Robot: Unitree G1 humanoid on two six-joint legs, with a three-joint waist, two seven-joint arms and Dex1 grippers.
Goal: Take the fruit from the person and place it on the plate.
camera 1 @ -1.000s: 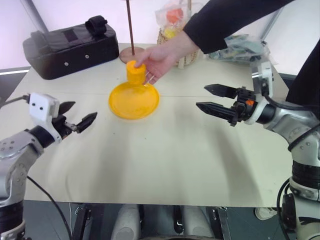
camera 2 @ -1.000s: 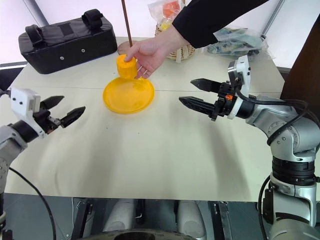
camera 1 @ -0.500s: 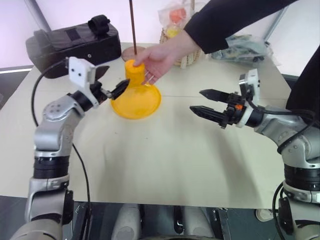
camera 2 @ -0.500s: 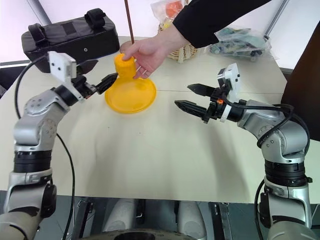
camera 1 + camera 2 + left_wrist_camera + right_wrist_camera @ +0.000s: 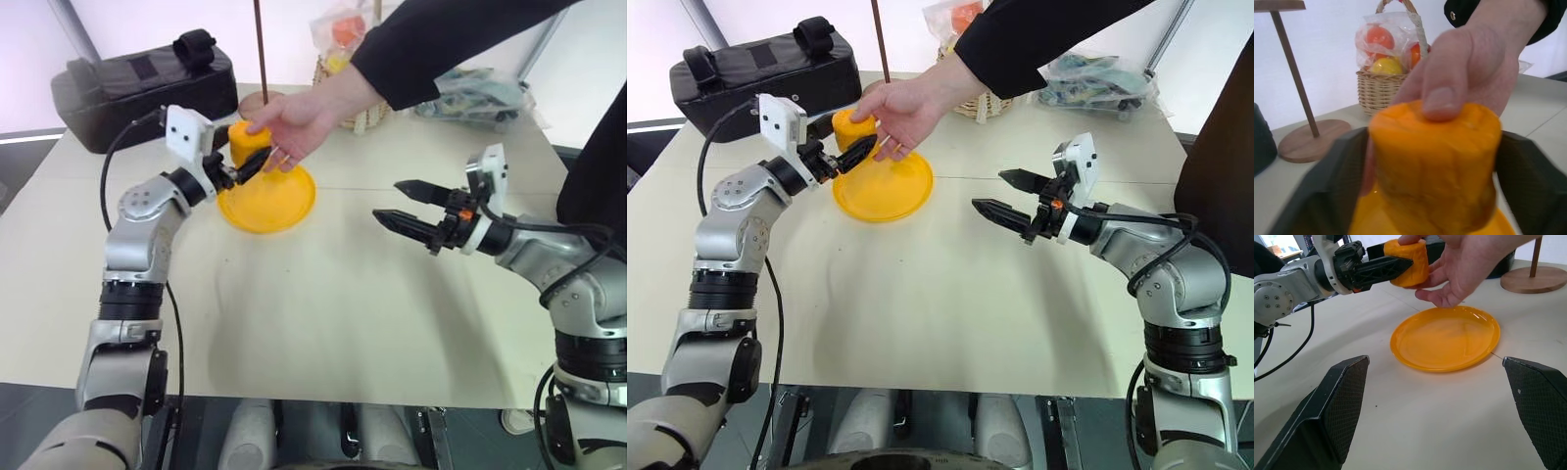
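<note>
Handover in progress. The fruit [image 5: 249, 145] is in the air just above the far rim of the plate [image 5: 266, 199], held from above by the person's hand [image 5: 299, 122]. The left gripper [image 5: 242, 162] has its fingers [image 5: 1332, 181] closed in on the fruit's two sides; left wrist view shows a dark finger flanking each flank, touching or very nearly so. The hand is not yet off, thumb on the top edge.

The right gripper [image 5: 404, 204] hovers over the bare desk [image 5: 323, 294] well apart from the plate, fingers spread, holding nothing.

Handling, by judgement: fruit looks small and light, stubby and blunt-ended, with a lumpy, slightly waxy skin. Probably firm but bruisable, so moderate squeeze only. Best hold is across the mid-flanks, below the person's fingertips, where the sides are fullest. Risk: slipping on the rounded sides once the hand lets go. The plate is directly beneath, so a short lowering should do.
</note>
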